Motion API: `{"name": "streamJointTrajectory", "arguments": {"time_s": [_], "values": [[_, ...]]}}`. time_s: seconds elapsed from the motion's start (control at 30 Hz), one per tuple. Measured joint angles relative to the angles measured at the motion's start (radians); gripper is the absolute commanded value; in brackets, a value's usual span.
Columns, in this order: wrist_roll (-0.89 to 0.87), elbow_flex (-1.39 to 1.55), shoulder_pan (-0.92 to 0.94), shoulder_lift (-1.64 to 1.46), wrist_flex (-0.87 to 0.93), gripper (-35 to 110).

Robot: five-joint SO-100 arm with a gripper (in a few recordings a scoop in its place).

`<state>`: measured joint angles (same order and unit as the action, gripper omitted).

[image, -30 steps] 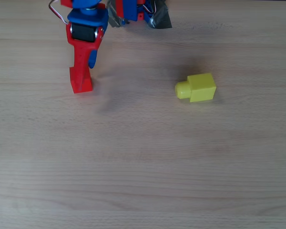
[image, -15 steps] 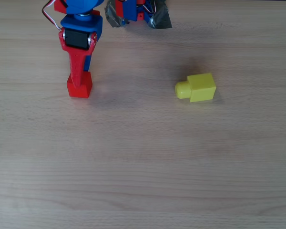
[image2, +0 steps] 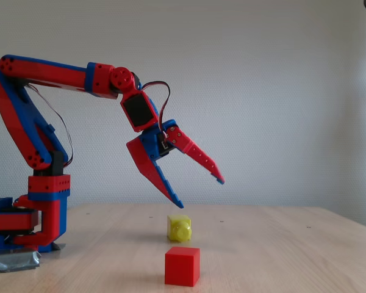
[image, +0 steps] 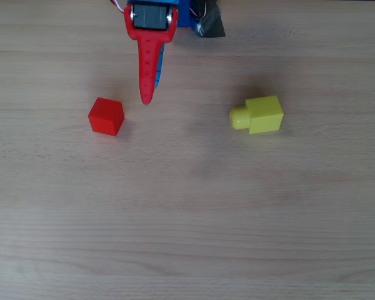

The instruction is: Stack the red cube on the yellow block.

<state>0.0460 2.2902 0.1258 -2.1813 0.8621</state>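
The small smooth-faced bright red cube (image: 106, 116) is seen resting on the wooden desk (image: 187, 219), well apart from the studded yellow brick (image: 257, 115). The red-and-blue hand (image2: 198, 189) is held spread, empty, above the desk.

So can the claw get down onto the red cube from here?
Probably yes: the claw hangs open above the table, the red cube sits alone, and the yellow block lies well aside.
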Motion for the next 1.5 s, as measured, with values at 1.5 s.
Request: {"name": "streamJointTrajectory", "arguments": {"time_s": [1.5], "values": [[-0.037, 0.012, 0.23, 0.334, -0.08, 40]]}}
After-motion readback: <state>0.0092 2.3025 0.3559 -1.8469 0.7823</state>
